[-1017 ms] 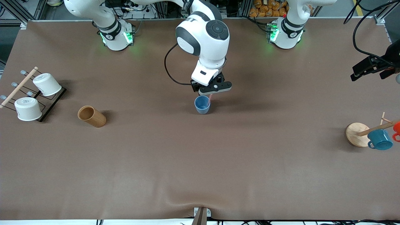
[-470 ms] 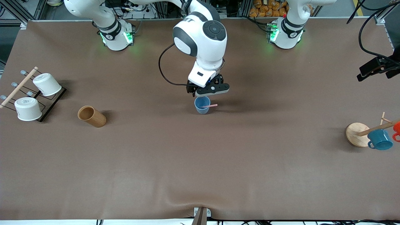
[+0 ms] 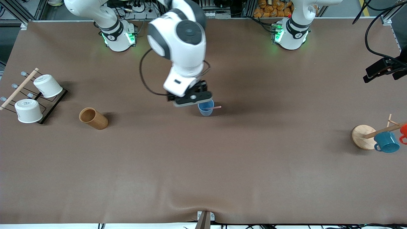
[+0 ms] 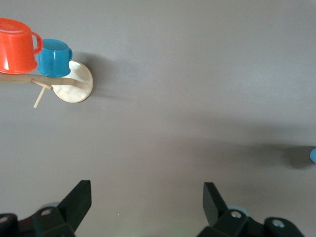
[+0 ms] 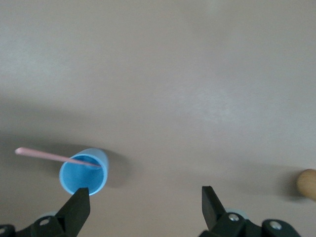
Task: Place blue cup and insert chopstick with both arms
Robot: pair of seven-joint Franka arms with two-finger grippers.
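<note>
The light-blue cup (image 3: 206, 109) stands upright near the table's middle. The pale-pink chopstick (image 3: 214, 108) leans in it, its free end sticking out over the rim toward the left arm's end. In the right wrist view the cup (image 5: 83, 176) and chopstick (image 5: 49, 156) show beside one finger. My right gripper (image 3: 191, 99) is open and empty, up over the table just beside the cup toward the right arm's end; its own view (image 5: 144, 207) shows bare table between the fingers. My left gripper (image 3: 376, 71) is open and empty, waiting high at the left arm's end (image 4: 146, 197).
A brown wooden cylinder holder (image 3: 93, 118) stands upright toward the right arm's end. A black rack (image 3: 47, 108) with two white cups stands past it. A wooden mug stand (image 3: 362, 136) with a teal mug (image 3: 386, 142) and an orange mug (image 4: 17, 45) stands at the left arm's end.
The right gripper let go of the chopstick, which dropped into the cup and now leans there. The gripper then moved off toward the right arm's end. The left gripper drew back slightly.
</note>
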